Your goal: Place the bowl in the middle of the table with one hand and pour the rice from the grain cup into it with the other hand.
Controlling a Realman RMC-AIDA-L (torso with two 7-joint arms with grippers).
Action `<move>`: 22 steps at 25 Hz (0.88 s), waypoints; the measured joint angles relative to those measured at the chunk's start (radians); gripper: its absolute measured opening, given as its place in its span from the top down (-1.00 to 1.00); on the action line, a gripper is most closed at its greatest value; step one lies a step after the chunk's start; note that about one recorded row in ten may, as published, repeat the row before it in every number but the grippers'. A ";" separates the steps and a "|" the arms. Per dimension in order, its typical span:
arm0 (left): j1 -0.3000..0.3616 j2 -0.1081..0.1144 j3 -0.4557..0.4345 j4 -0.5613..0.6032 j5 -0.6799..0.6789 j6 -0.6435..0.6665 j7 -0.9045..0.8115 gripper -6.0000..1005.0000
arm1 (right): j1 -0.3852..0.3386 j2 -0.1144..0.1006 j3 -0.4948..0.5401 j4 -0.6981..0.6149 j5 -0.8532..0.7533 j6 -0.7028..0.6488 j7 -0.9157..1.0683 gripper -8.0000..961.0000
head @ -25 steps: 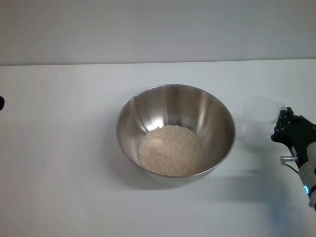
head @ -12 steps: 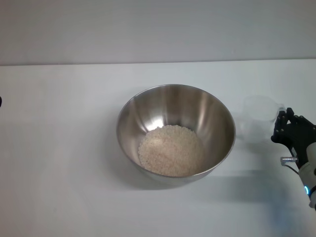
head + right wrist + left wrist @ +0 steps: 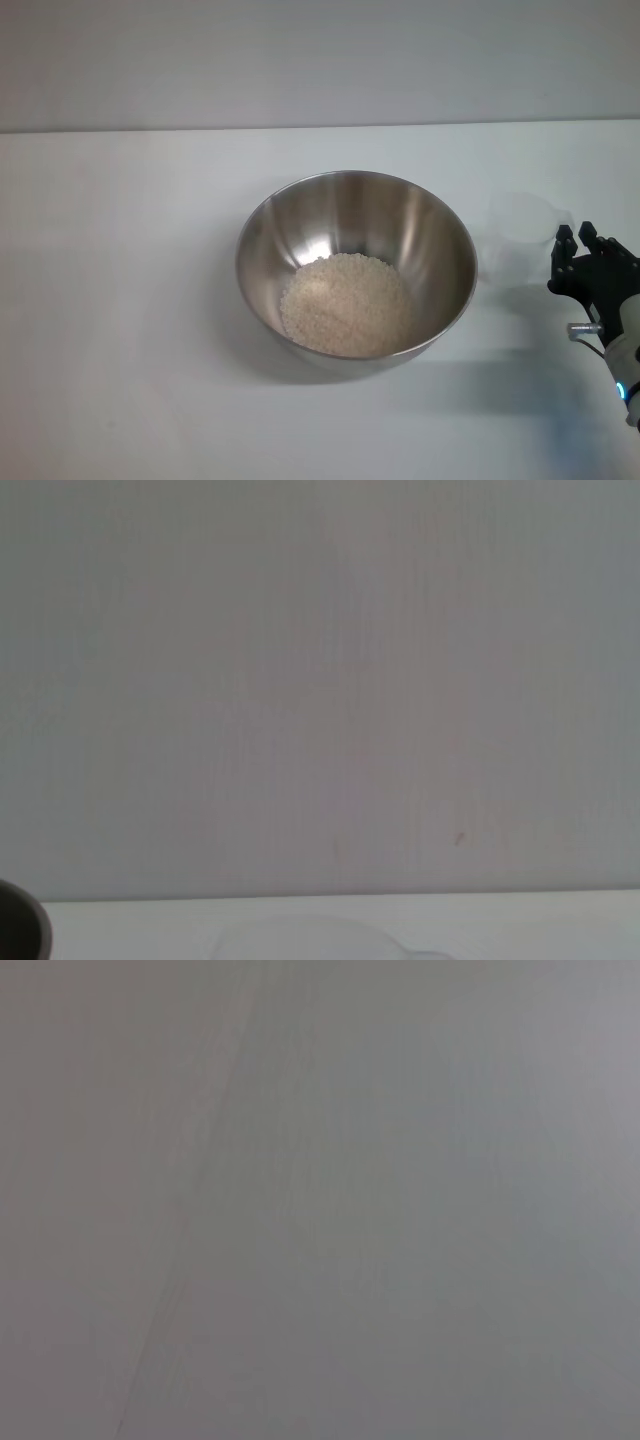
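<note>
The steel bowl (image 3: 356, 262) stands in the middle of the white table (image 3: 130, 300). The pale rice (image 3: 346, 304) lies heaped in its bottom. The clear grain cup (image 3: 528, 238) stands upright on the table just right of the bowl and looks empty. My right gripper (image 3: 577, 240) is open, close to the cup's right side and a little nearer to me, apart from it. In the right wrist view the cup's rim (image 3: 300, 942) and a dark bit of the bowl's edge (image 3: 20, 925) show low in the picture. My left gripper is out of view.
A plain pale wall (image 3: 320, 60) rises behind the table's far edge. The left wrist view shows only a flat grey surface (image 3: 320, 1200).
My right gripper has stayed beside the cup, leaving the cup standing. The left arm's tip at the left edge has slid out of view.
</note>
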 joint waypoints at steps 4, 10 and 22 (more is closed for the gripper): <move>0.001 0.000 0.000 0.001 0.000 0.001 0.000 0.62 | -0.006 0.000 -0.002 0.003 0.000 0.000 0.000 0.55; 0.001 0.000 0.000 0.001 0.000 0.001 0.001 0.62 | -0.020 0.000 -0.015 0.015 -0.001 -0.012 0.000 0.55; -0.002 0.000 -0.001 0.012 0.000 0.003 0.001 0.62 | -0.112 -0.002 -0.024 0.117 -0.057 -0.182 -0.047 0.55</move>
